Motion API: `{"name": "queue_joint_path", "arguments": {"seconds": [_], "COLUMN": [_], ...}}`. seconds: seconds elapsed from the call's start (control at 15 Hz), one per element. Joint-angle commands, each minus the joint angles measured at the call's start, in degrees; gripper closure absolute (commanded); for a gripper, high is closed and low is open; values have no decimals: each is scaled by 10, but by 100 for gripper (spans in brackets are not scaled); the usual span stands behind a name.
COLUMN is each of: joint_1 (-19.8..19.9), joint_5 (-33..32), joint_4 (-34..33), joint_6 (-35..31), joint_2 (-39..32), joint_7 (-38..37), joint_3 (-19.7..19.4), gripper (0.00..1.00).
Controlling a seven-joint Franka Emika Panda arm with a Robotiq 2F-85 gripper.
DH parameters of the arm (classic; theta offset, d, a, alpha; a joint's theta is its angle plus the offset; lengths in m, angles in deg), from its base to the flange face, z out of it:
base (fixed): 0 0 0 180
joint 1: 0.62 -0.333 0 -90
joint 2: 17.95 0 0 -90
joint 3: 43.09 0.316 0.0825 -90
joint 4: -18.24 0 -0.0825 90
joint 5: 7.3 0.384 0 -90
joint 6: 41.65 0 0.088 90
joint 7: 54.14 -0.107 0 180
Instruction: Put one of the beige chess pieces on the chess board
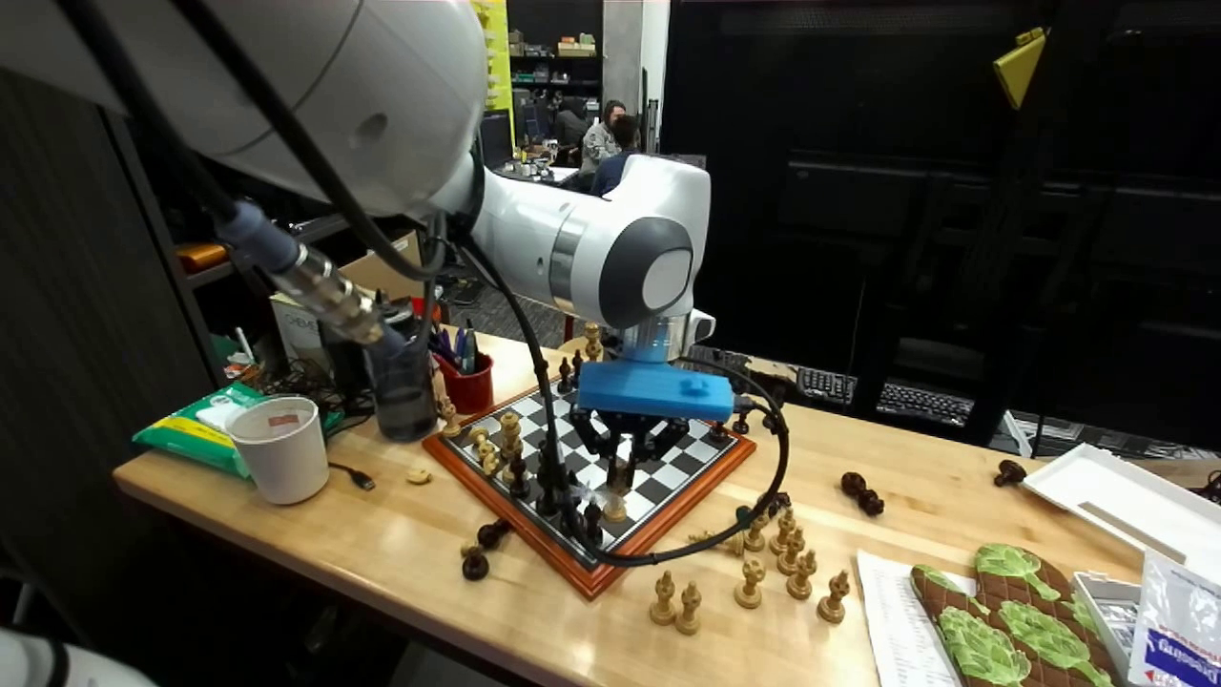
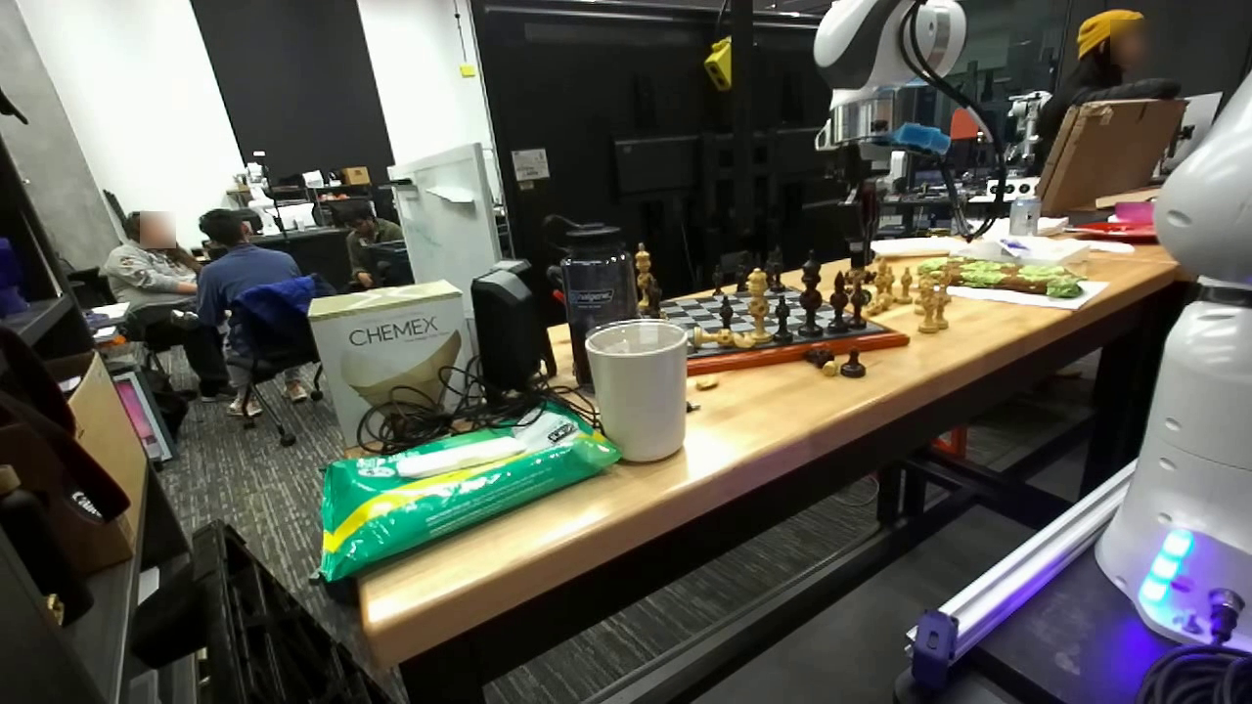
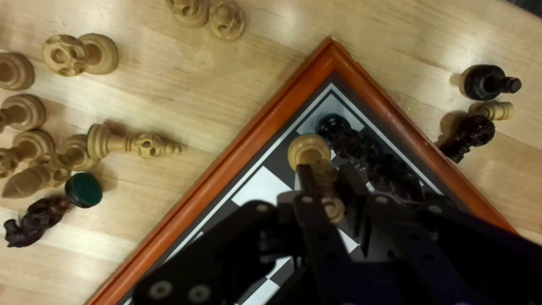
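The chess board (image 1: 687,497) has a reddish-brown frame and shows in both exterior views (image 2: 797,354) and the wrist view (image 3: 211,185). My gripper (image 1: 620,468) is over its near corner. In the wrist view, the fingertips (image 3: 325,171) are closed in on both sides of an upright beige chess piece (image 3: 308,148). Its base is over the corner squares; I cannot tell if it touches the board. Several other beige pieces (image 1: 749,584) stand on the table beside the board, and one beige piece (image 3: 127,144) lies on its side. More beige pieces (image 1: 510,434) are on the board.
Dark chessmen (image 3: 360,148) stand close beside the gripped piece. Dark pieces (image 1: 863,493) also lie on the table. A white cup (image 1: 281,453), a dark bottle (image 1: 401,401), a red pen holder (image 1: 467,386), an oven mitt (image 1: 1011,620) and a white tray (image 1: 1126,496) are around the board.
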Motion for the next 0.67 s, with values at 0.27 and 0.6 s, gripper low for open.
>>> {"name": "queue_joint_path", "arguments": {"seconds": [0.27, 0.6], "joint_1": [-5, -4], "joint_5": [30, 39], "joint_4": [13, 17], "joint_6": [-18, -38], "joint_2": [-2, -7], "joint_7": [46, 64], "joint_3": [-6, -6], "gripper": [95, 95]}}
